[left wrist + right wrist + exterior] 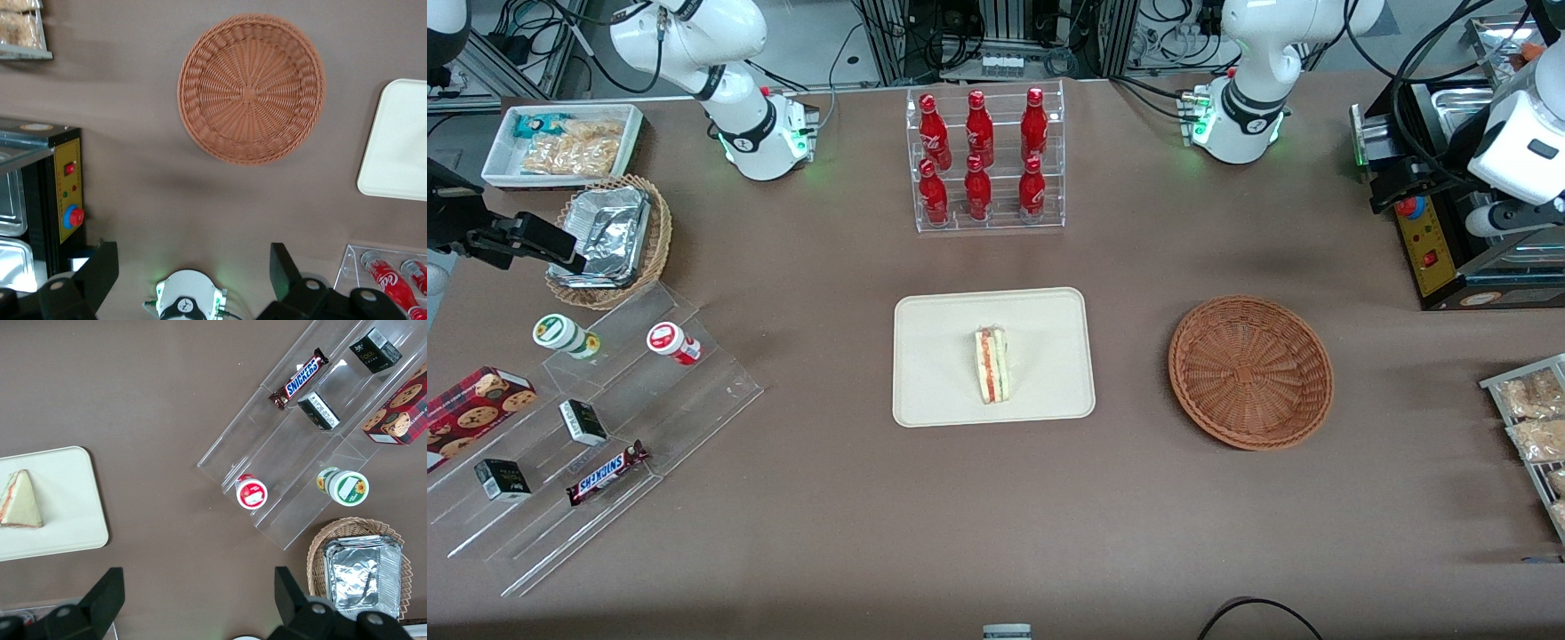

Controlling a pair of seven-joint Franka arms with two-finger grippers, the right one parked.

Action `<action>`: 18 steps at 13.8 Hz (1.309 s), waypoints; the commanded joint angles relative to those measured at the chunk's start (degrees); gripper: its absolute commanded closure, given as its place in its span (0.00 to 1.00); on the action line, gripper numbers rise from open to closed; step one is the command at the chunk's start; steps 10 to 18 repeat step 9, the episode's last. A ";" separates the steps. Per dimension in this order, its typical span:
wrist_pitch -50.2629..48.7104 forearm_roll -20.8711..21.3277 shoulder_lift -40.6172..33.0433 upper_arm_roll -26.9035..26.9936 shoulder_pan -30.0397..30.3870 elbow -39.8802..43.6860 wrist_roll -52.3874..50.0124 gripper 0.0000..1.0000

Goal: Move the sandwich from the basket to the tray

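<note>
Pale sandwich (992, 364) with red-green edge lies on tray (938, 391), basket (1251, 372) beside; gripper (193, 270) jaws apart above table

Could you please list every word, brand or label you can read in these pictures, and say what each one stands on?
"SNICKERS": on the chocolate bar on the clear stepped stand.
Red bottles: white script, too blurred to read.
Small dark boxes, cookie box, two jars' lids: print too small.
Sandwich, tray, basket: none.
Hand, above the table: none.
</note>
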 commanded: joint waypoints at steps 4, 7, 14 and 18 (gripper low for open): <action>1.94 0.09 5.89 0.61 -0.33 7.29 1.72 0.00; 1.41 0.09 6.17 0.61 -0.07 8.19 2.08 0.00; 1.32 0.18 5.82 0.69 -0.07 7.84 2.25 0.00; 1.32 0.18 5.82 0.69 -0.07 7.84 2.25 0.00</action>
